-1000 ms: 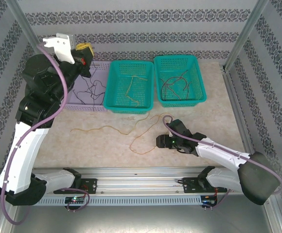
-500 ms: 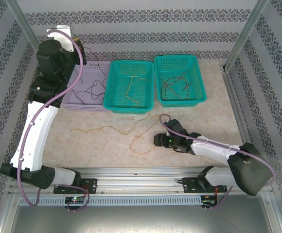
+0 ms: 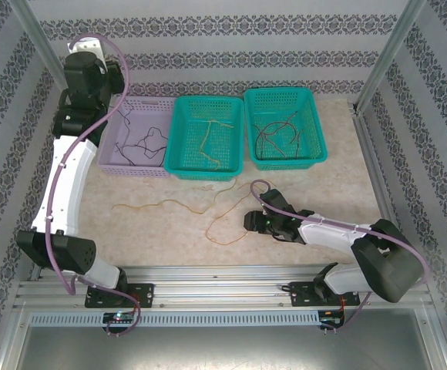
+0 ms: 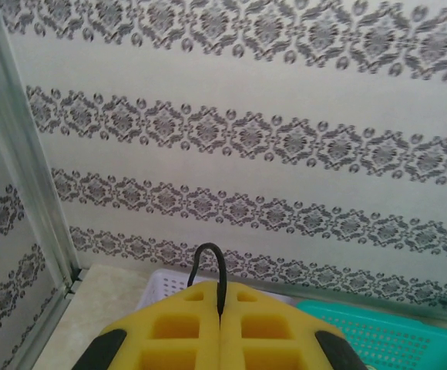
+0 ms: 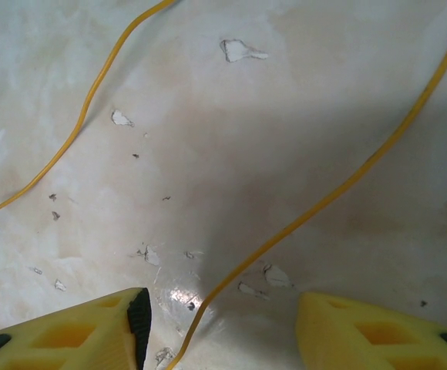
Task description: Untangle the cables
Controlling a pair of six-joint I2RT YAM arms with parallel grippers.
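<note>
**Black cable pinched up high, yellow cable straddled down low**

High at the back-left corner, above the lilac basket: left gripper, yellow fingers pressed flat together. Nipped in the seam between them, a short loop of black cable, arching up from the fingertips. Cannot tell from overhead how far that strand hangs down. Inside the lilac basket, more black cables in loose squiggles.

Low over the table, toward the front and right of centre: right gripper, jaws standing well apart, holding nothing. Between its two fingers, touching neither in the wrist view, a run of yellow cable, slanting from lower left to upper right. At the left of that view, a second yellow stretch, curving away clear of the fingers. From overhead, the same thin strand wavy across the bare table from the left, closing into a loop just beside the right gripper and reaching back toward the baskets.

In the middle teal basket: olive-yellow cables, only a few strands. In the right teal basket: red and dark brown cables, loosely tangled. All three baskets side by side along the back of the table.
</note>
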